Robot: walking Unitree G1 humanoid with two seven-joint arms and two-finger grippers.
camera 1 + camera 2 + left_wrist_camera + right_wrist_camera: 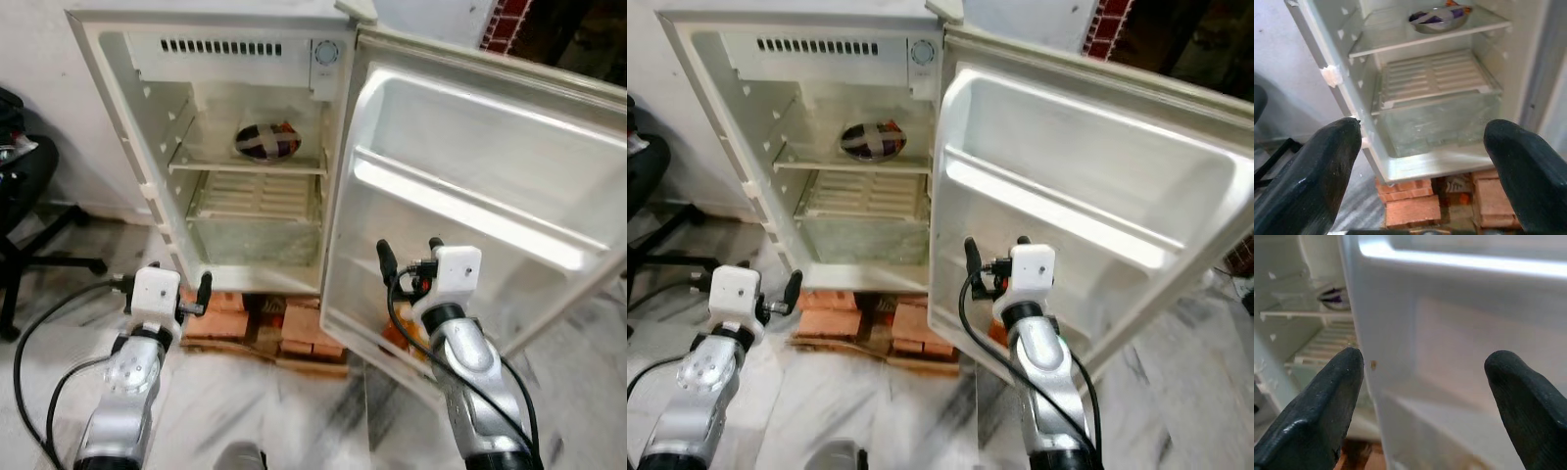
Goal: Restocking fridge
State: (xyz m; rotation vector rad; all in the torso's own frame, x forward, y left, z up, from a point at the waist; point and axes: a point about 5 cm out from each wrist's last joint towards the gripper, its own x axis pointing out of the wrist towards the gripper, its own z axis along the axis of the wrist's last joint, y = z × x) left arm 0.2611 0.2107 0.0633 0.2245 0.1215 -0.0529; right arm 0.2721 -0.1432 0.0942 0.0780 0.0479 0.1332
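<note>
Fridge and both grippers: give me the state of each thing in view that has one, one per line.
Fridge: open, standing on bricks.
Fridge door: swung wide, upper racks bare.
Upper shelf: holds one bowl.
Bowl: upright, with dark contents.
Crisper drawer: pushed in.
Left gripper: open, holding nothing, before the fridge.
Right gripper: open, holding nothing, at the door's inner edge.

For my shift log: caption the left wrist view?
Open left gripper faces the open fridge; a bowl sits on its shelf.
</note>
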